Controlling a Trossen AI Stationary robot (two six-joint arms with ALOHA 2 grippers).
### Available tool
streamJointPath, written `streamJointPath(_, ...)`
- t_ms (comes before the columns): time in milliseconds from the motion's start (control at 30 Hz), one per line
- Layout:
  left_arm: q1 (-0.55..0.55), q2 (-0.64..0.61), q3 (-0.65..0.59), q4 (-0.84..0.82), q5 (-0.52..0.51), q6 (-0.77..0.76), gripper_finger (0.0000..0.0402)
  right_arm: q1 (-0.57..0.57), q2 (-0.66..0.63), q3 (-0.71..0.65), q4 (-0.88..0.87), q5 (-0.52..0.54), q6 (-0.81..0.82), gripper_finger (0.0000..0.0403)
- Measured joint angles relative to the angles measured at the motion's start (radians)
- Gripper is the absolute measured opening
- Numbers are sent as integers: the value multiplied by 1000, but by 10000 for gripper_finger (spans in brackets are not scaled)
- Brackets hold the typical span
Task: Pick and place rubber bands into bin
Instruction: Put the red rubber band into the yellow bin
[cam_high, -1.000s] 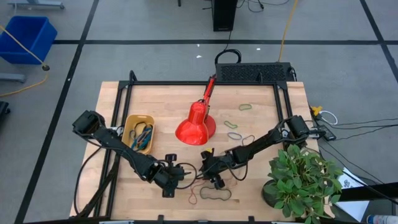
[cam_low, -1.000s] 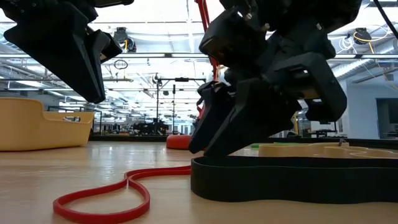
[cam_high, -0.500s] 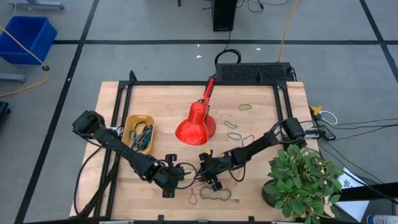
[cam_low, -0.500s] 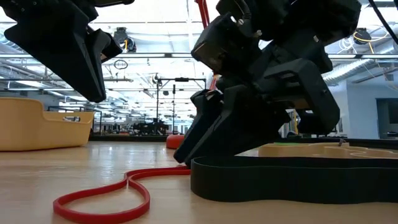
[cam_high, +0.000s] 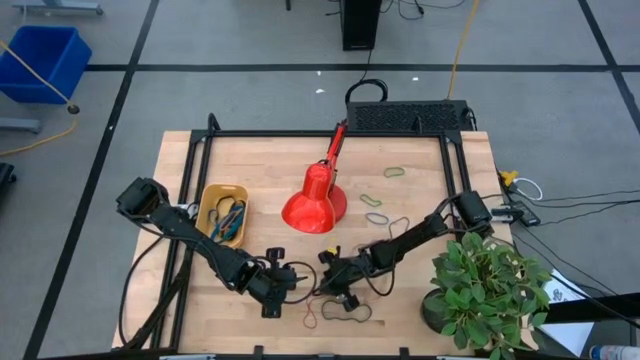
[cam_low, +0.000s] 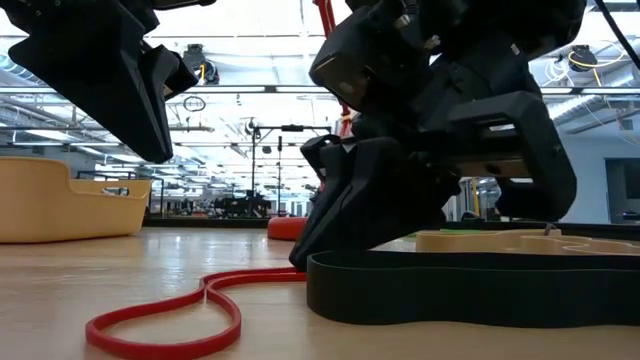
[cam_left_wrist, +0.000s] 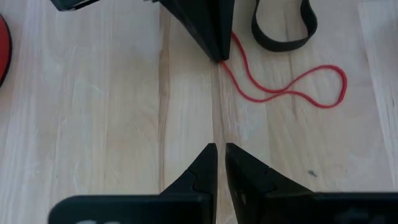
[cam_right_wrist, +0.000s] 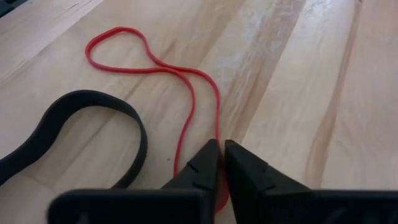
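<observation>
We see the bin (cam_high: 222, 213) far left holding several bands. Left gripper (cam_high: 297, 278) hovers mid-table, fingers closed, empty. Right gripper (cam_right_wrist: 219, 163) is down on the table, pinched on the red rubber band (cam_right_wrist: 163, 67), beside a wide black band (cam_right_wrist: 74, 133).

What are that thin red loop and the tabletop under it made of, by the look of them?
The red loop looks like rubber: thin, matt, lying limp in wavy curves. The tabletop looks like pale wood with a smooth finish: joined planks with visible grain.
</observation>
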Motion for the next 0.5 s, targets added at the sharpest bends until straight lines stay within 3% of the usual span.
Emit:
streamJointPath(267,0,0,0,10,0,-2,40,2,-12,-1,1,2,-10,1)
streamJointPath(500,0,0,0,65,0,15,40,2,-100,-7,-45,54,-87,0)
